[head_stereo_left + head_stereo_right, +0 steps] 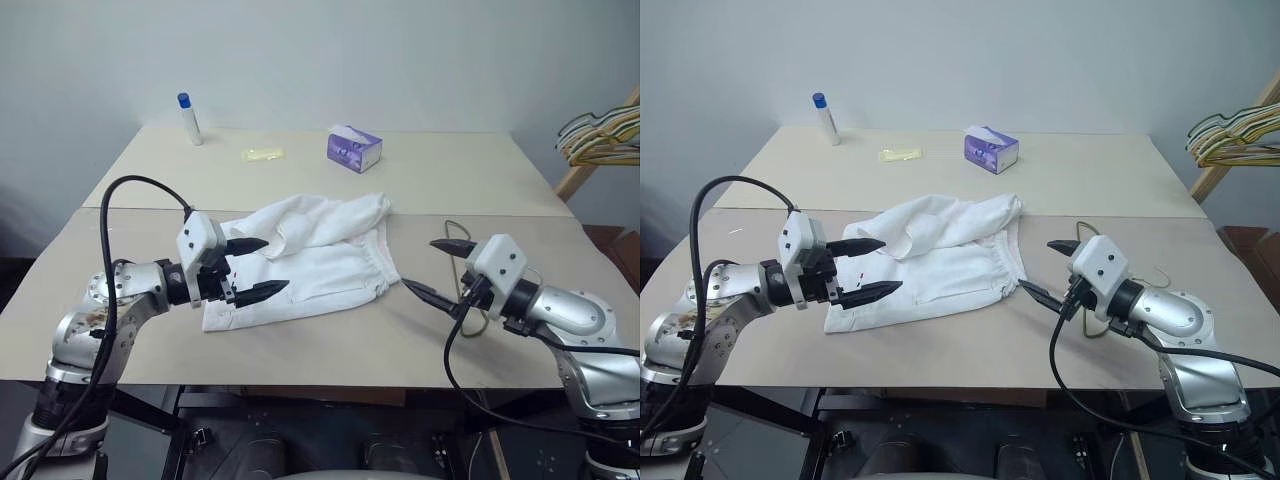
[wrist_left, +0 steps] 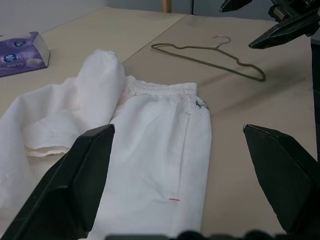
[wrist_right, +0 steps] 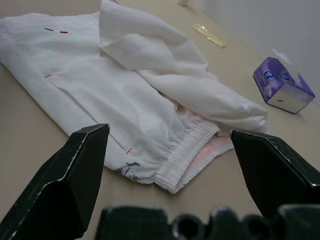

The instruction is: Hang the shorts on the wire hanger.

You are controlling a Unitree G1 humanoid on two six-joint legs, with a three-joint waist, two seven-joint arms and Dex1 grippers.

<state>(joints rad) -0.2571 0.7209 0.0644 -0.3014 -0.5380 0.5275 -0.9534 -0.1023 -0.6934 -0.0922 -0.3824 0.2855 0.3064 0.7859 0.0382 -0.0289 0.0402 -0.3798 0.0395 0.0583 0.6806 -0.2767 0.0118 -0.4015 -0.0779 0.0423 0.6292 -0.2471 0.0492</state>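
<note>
White shorts (image 1: 305,260) lie crumpled on the counter (image 1: 450,180), hanger (image 2: 210,57) beside them (untouched). Both end effectors, left (image 1: 252,268) and right (image 1: 436,267), gape wide, empty. Next: grasp the waistband.

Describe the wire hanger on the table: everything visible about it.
The wire hanger is one thin bare wire, dull olive-grey, bent into a flat triangle with a small curved hook. It lies flat on the tan table, just past the waistband end of the shorts, apart from them. The open right gripper hovers above it; nothing grips it.
</note>
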